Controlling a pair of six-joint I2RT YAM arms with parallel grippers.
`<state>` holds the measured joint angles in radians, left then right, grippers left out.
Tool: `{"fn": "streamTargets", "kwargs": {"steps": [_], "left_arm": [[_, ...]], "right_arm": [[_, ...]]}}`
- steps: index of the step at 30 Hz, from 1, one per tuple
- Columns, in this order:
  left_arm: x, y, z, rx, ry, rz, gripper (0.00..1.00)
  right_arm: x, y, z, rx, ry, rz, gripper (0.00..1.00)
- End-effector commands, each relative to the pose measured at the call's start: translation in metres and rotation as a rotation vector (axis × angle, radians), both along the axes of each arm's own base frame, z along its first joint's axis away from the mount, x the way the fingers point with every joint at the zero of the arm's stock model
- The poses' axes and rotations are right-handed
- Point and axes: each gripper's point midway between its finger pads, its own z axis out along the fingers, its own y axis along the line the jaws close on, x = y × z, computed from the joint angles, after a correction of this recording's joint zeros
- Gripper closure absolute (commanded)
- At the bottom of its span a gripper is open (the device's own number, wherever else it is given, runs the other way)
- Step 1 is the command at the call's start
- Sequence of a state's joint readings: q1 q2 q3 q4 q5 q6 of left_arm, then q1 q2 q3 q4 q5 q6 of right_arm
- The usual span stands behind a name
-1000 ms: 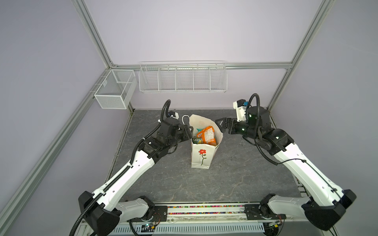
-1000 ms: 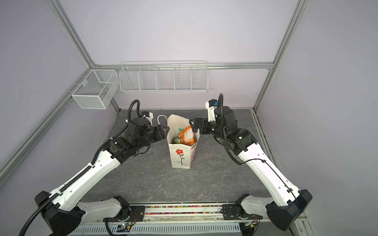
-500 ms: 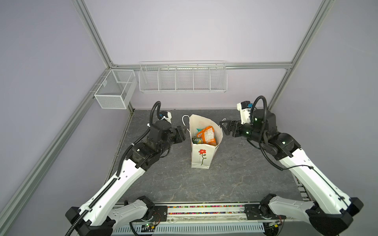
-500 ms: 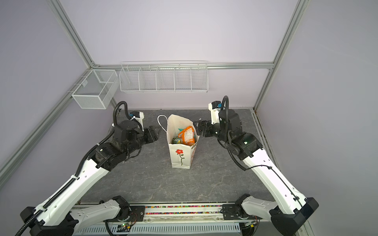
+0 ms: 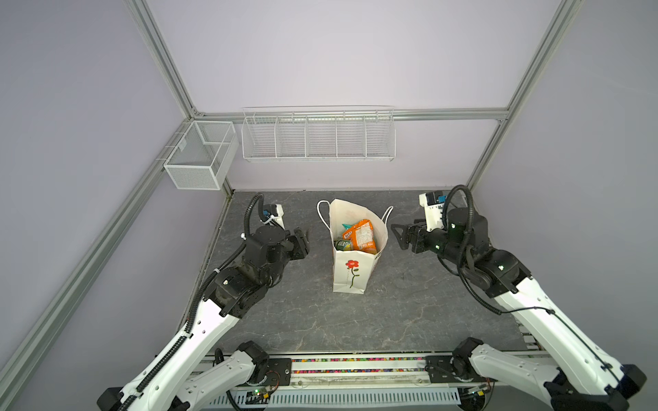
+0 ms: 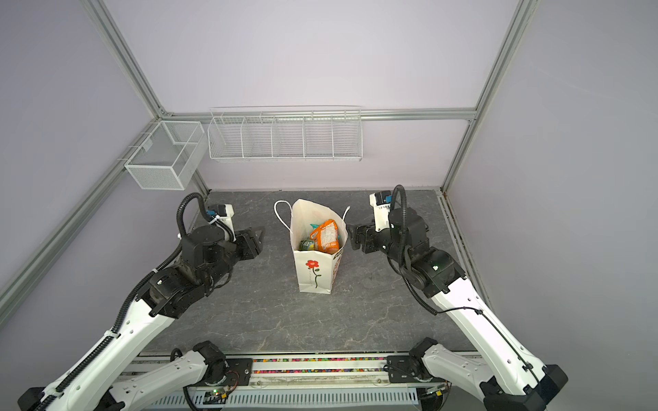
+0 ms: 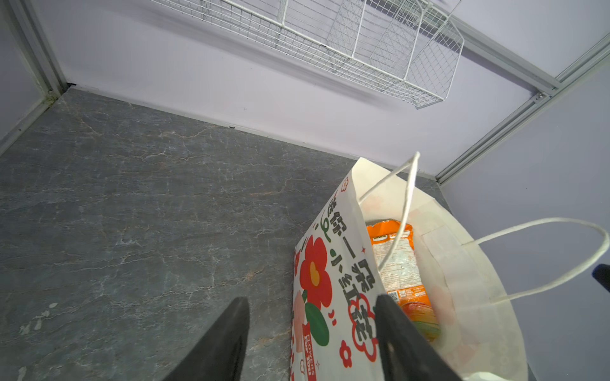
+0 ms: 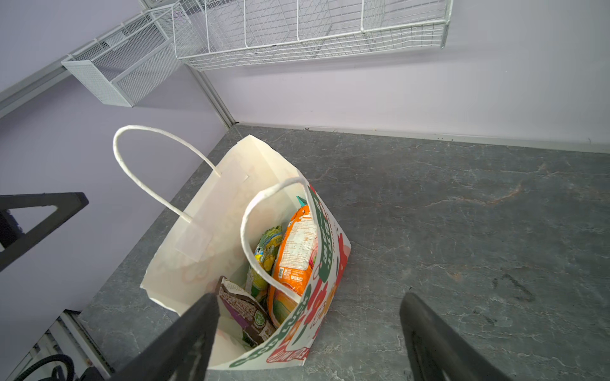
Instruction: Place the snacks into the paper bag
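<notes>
Off both side edges of the paper bag (image 5: 350, 274), parted fingers (image 8: 188, 336).

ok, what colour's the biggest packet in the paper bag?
Orange, with a pale printed panel. The packet shows best in the right wrist view.

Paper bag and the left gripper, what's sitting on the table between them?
Nothing. Only a bare stretch of grey tabletop separates the left gripper from the paper bag. Both top views show this gap.
</notes>
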<state>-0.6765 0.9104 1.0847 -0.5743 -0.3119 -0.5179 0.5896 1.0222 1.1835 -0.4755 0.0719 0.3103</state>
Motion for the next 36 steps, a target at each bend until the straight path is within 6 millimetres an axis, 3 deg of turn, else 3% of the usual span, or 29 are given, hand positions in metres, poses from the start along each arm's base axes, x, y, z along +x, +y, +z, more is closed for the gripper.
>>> {"fn": "streamTargets", "kwargs": {"steps": [1, 17, 21, 36], "left_arm": [[0.0, 0.012, -0.003, 0.046, -0.031, 0.04, 0.38], [-0.003, 0.034, -0.038, 0.146, -0.016, 0.118, 0.38], [-0.002, 0.038, -0.043, 0.17, -0.017, 0.132, 0.39], [-0.006, 0.054, -0.052, 0.212, -0.053, 0.184, 0.39]], "right_arm": [[0.001, -0.01, 0.001, -0.034, -0.064, -0.023, 0.11], [-0.015, -0.042, -0.042, -0.14, -0.138, -0.087, 0.11], [-0.019, -0.053, -0.062, -0.192, -0.137, -0.113, 0.11], [-0.032, -0.083, -0.086, -0.264, -0.151, -0.196, 0.11]]}}
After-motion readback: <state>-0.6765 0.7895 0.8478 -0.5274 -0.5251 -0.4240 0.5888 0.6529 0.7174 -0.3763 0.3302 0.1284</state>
